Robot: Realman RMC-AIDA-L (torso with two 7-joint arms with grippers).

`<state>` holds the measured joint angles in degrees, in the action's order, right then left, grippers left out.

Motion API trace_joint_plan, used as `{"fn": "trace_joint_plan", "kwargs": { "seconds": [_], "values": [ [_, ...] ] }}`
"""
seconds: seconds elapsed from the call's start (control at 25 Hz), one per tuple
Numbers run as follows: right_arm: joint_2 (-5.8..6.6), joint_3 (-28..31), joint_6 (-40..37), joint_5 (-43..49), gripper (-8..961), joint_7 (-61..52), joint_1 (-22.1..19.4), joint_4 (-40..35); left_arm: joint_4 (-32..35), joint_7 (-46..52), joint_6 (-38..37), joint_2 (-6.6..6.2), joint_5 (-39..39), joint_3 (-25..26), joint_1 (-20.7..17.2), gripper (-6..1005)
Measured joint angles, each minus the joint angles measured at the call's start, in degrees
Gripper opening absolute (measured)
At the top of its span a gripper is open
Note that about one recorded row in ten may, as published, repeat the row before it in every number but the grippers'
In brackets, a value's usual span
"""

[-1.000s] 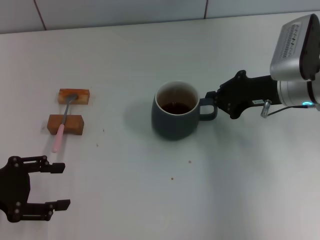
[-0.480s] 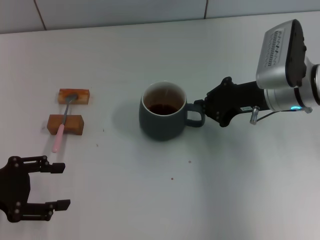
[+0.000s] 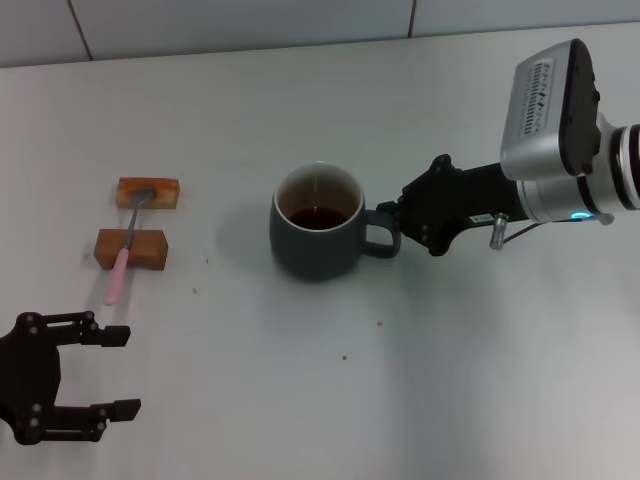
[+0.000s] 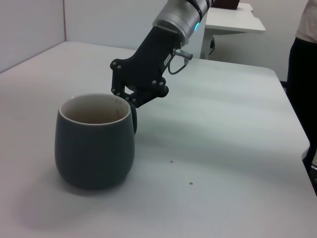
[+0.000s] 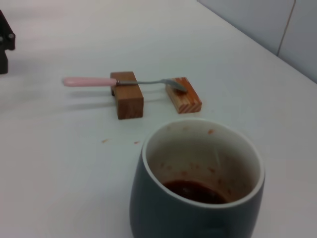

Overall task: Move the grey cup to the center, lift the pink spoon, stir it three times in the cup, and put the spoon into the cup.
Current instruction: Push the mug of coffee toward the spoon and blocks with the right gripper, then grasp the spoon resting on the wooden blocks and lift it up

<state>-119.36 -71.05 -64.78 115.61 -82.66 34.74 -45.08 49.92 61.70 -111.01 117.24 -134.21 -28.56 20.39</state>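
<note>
Cup (image 3: 316,236) upright mid-worktop (image 3: 450,380), dark liquid inside, right claw (image 3: 397,222) clamped on its handle from the right, spoon (image 3: 128,240) well left of cup, lying across two wooden blocks (image 3: 132,249), left claw (image 3: 105,372) spread wide, near worktop's front-left edge

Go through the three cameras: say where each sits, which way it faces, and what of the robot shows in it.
Head view: looks down from above on the white table; left gripper open, right gripper at the dark blue-grey ceramic mug's handle.
Left wrist view: low over the table, facing the mug and right gripper.
Right wrist view: behind the mug, facing the pink-handled metal spoon resting across two brown wooden blocks; a sliver of the left gripper.
All three share the mug.
</note>
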Motion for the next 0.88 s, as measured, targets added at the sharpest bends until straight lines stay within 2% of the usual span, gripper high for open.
{"fn": "trace_joint_plan", "kwargs": {
  "seconds": [0.68, 0.88],
  "values": [
    [0.00, -2.6, 0.6, -1.4, -1, 0.0, 0.7, 0.0, 0.0, 0.0, 0.0, 0.00, 0.0, 0.4, -0.1, 769],
    [0.00, -1.9, 3.3, -1.6, -1, -0.2, -1.0, -1.1, 0.0, 0.0, 0.0, 0.00, 0.0, 1.3, -0.1, 769]
  ]
}}
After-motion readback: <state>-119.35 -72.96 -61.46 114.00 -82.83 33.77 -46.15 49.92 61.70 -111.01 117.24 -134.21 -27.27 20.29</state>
